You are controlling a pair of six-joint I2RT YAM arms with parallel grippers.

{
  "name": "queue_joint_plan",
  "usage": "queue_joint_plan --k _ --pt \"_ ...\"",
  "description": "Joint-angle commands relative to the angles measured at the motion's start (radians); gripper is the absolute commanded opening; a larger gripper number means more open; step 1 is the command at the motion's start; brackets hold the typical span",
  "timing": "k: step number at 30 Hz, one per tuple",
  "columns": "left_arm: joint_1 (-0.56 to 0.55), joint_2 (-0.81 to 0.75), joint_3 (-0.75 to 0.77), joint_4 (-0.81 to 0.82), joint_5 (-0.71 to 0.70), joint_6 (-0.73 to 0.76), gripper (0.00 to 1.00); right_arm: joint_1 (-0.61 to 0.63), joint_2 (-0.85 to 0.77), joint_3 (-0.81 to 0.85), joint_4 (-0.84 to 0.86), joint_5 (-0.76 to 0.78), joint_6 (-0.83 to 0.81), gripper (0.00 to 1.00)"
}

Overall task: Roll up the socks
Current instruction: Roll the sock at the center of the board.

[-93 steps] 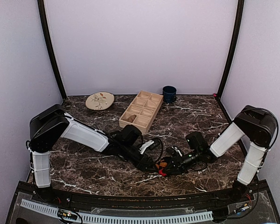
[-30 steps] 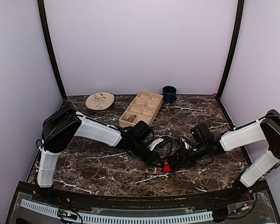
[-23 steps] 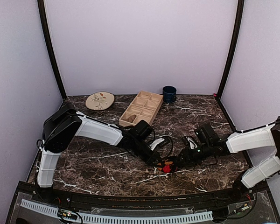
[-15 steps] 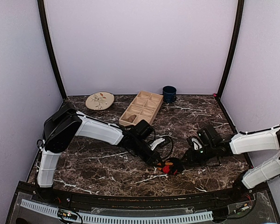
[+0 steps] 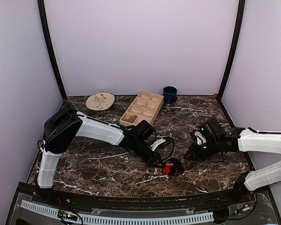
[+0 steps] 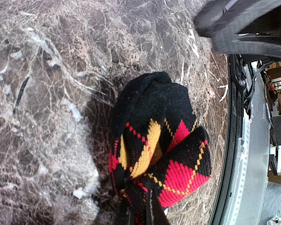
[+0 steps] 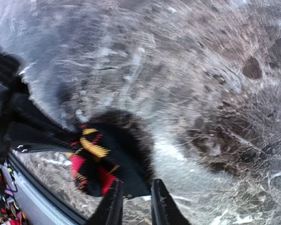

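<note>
The black sock with red and orange diamonds lies bunched into a small bundle on the marble table, near the front edge. My left gripper is shut on the bundle's near end; in the left wrist view its fingertips pinch the fabric of the bundle. My right gripper hovers to the right of the sock, apart from it. Its jaws stand a little apart with nothing between them, and the sock lies just beyond the tips. A tan lump sits in the wooden tray's near compartment.
A wooden compartment tray stands at the back centre, a patterned plate to its left and a dark blue mug to its right. The table's front rail runs close in front of the sock. Cables loop beside the left wrist.
My right gripper has let go of the sock and drawn back to the right, its jaws now a little apart. The left gripper has stayed shut on the bundle in the same place.
</note>
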Motion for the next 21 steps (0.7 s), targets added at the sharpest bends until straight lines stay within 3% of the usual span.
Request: queue_joint_plan --k 1,6,21 --pt "-0.010 0.039 -0.015 -0.102 -0.057 0.006 0.00 0.037 -0.031 0.014 -0.063 0.001 0.001 0.17" --pt "-0.010 0.039 -0.015 -0.101 -0.064 0.001 0.00 0.090 0.027 -0.005 -0.033 -0.023 0.020 0.10" --pt "-0.010 0.037 0.003 -0.108 -0.052 -0.003 0.00 0.116 0.212 -0.003 0.111 -0.064 0.010 0.08"
